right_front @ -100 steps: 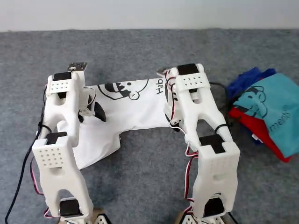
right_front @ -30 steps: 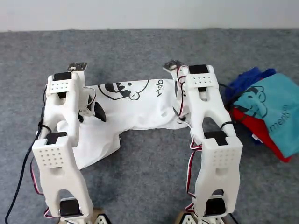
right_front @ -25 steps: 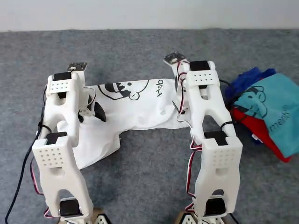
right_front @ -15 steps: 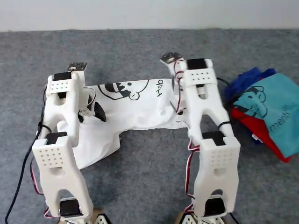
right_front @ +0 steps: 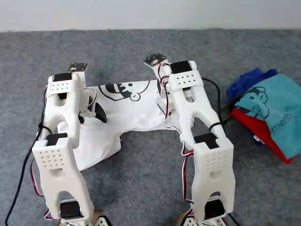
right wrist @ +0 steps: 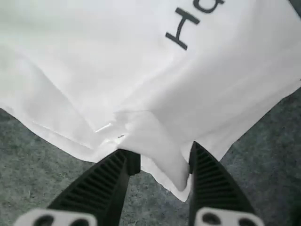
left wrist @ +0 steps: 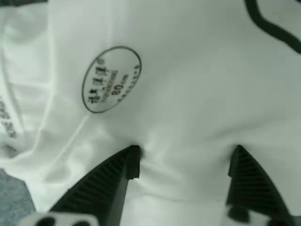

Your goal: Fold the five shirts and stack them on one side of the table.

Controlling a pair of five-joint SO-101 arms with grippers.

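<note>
Grey table (right_front: 141, 47): white shirt (right_front: 136, 110) mid-table between arms, crumpled, fold unfinished. At table's right side, coloured shirt pile (right_front: 268, 110), loosely stacked. White shirt's edge between right gripper's closing fingers; left gripper (left wrist: 183, 160) spread apart, tips on cloth.

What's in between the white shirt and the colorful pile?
In the high view, the right arm stands over the white shirt's edge; past it, bare grey table runs to the pile.
</note>
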